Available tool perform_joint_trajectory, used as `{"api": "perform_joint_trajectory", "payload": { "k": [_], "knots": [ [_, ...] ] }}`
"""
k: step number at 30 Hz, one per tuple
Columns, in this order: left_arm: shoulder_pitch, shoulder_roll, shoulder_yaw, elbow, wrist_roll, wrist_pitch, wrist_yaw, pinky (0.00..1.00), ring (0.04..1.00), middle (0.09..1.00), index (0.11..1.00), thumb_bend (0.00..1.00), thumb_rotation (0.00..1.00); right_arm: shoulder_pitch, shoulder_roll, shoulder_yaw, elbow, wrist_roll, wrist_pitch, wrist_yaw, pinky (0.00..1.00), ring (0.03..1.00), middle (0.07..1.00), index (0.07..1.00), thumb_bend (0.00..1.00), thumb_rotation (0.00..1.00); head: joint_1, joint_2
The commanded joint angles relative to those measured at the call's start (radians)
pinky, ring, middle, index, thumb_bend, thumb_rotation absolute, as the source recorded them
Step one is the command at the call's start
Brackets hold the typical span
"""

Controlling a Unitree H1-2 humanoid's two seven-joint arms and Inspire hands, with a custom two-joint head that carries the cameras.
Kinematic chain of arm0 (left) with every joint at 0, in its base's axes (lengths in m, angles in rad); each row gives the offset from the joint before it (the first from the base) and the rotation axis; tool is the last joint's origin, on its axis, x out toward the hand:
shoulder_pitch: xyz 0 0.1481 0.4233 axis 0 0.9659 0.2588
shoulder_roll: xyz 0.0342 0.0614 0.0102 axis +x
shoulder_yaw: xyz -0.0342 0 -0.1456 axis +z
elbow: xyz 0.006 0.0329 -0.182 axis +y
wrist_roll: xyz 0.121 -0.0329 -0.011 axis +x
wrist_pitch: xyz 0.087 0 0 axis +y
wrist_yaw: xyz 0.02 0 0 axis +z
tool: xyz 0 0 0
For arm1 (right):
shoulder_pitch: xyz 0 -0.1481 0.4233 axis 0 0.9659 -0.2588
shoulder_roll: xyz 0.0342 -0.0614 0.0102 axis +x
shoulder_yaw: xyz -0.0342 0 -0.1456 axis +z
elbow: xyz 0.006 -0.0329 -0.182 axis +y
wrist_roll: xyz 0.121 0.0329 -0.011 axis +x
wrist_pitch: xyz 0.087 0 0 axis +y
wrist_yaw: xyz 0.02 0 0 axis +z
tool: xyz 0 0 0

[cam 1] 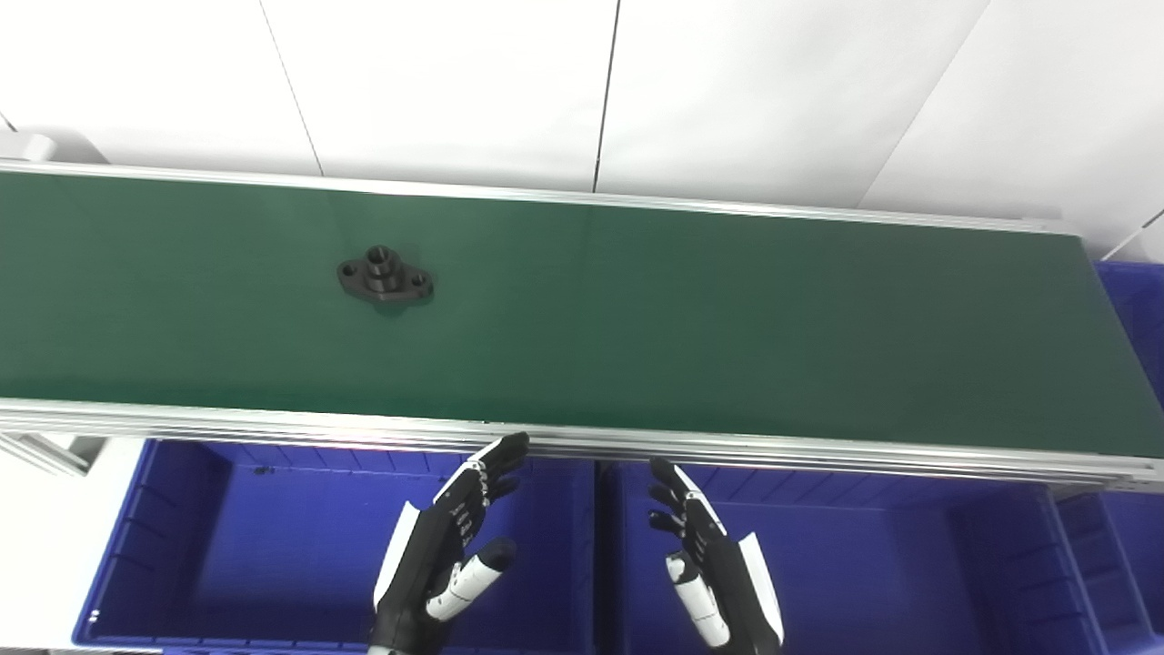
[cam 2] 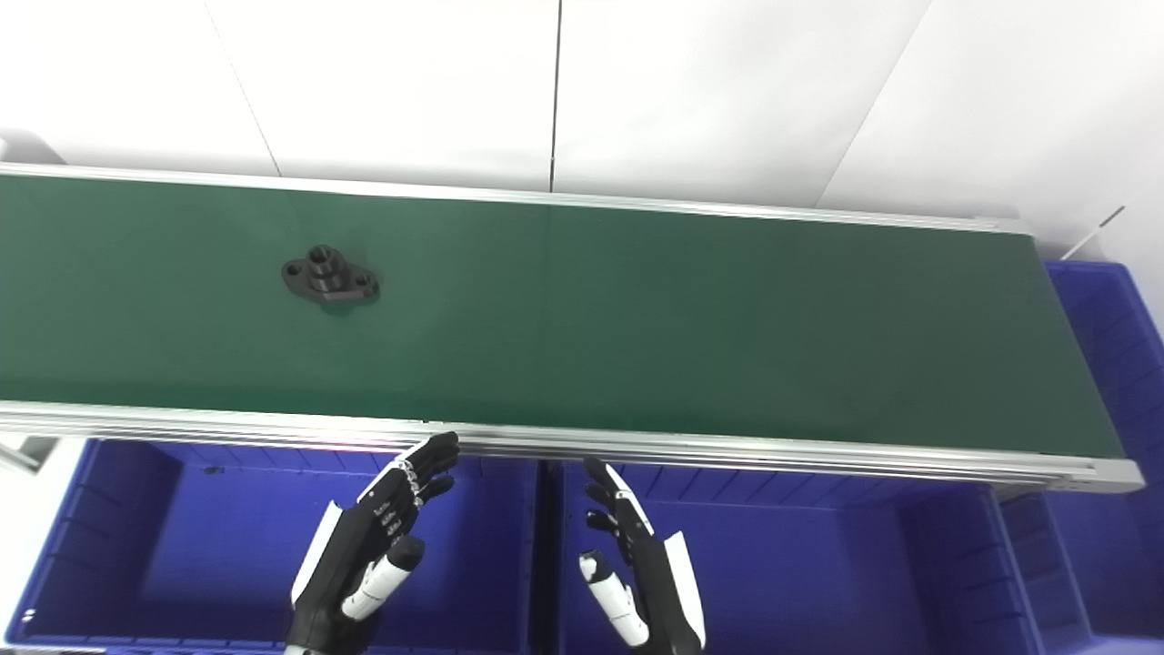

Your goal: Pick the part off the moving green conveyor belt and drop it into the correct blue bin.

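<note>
Both hands hang below the near rail of the belt, empty. Left hand [cam 1: 450, 550] is raised over the left bin [cam 1: 164, 537], fingers stretched and slightly apart, thumb held out to the side; its fingertips [cam 1: 511, 446] reach up to the edge of the rail [cam 1: 818, 448], though whether they touch it cannot be told. Right hand [cam 1: 714, 564] stands just beside it, over the middle bin [cam 1: 873, 564], likewise spread with the thumb apart and nothing in its grasp; its fingertips stop a little short of the rail. Palms face one another across the wall that divides the two bins.

Blue bins sit side by side under the near edge of the belt, and the insides that show hold nothing visible. A third blue bin [cam 2: 1105, 318] lies past the right end of the belt, only partly in view.

Above the rail runs the green belt [cam 1: 727, 318], crossing the whole width between two metal rails. On its left part lies the part [cam 1: 385, 277], a black flange with a raised round hub in the middle and a holed ear on each side, resting flat, well apart from both hands and nearer the far rail than the near one. Behind the belt is a white panelled wall [cam 1: 455, 82].
</note>
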Motion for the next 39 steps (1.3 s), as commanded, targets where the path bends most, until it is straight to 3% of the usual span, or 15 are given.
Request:
{"api": "perform_joint_trajectory", "payload": {
  "k": [1, 19, 26, 32, 35, 39],
  "knots": [
    [-0.003, -0.015, -0.009, -0.008, -0.001, -0.041, 0.004, 0.86, 0.895, 0.878, 0.834, 0.92, 0.78, -0.001, -0.003, -0.001, -0.008, -0.001, -0.072, 0.001, 0.79, 0.888, 0.921, 0.906, 0.80, 1.00, 0.009, -0.004],
    [-0.033, -0.022, -0.011, 0.088, -0.007, -0.109, 0.007, 0.82, 0.871, 0.852, 0.808, 0.87, 0.76, -0.038, -0.006, -0.023, 0.092, 0.016, -0.146, 0.003, 0.76, 0.868, 0.907, 0.890, 0.79, 1.00, 0.047, -0.099],
    [-0.040, -0.023, -0.010, 0.098, -0.018, -0.118, 0.004, 0.81, 0.865, 0.853, 0.810, 0.86, 0.74, -0.045, -0.007, -0.025, 0.098, 0.045, -0.147, 0.017, 0.76, 0.859, 0.897, 0.886, 0.80, 0.99, 0.040, -0.086],
    [-0.042, -0.028, -0.015, 0.091, -0.005, -0.106, 0.007, 0.82, 0.871, 0.854, 0.809, 0.88, 0.76, -0.032, -0.027, -0.025, 0.034, 0.031, -0.163, 0.021, 0.73, 0.837, 0.880, 0.877, 0.79, 0.90, 0.030, -0.081],
    [-0.048, -0.035, -0.015, 0.104, -0.008, -0.112, 0.008, 0.82, 0.877, 0.853, 0.813, 0.89, 0.75, -0.024, -0.055, -0.021, -0.050, -0.024, -0.175, 0.004, 0.68, 0.803, 0.854, 0.852, 0.83, 0.99, 0.023, -0.085],
    [-0.056, -0.040, -0.013, 0.114, -0.011, -0.116, 0.005, 0.83, 0.875, 0.846, 0.818, 0.90, 0.75, -0.050, -0.078, -0.029, -0.178, -0.063, -0.147, 0.031, 0.68, 0.804, 0.847, 0.854, 0.84, 0.97, 0.006, -0.079]
  ]
}}
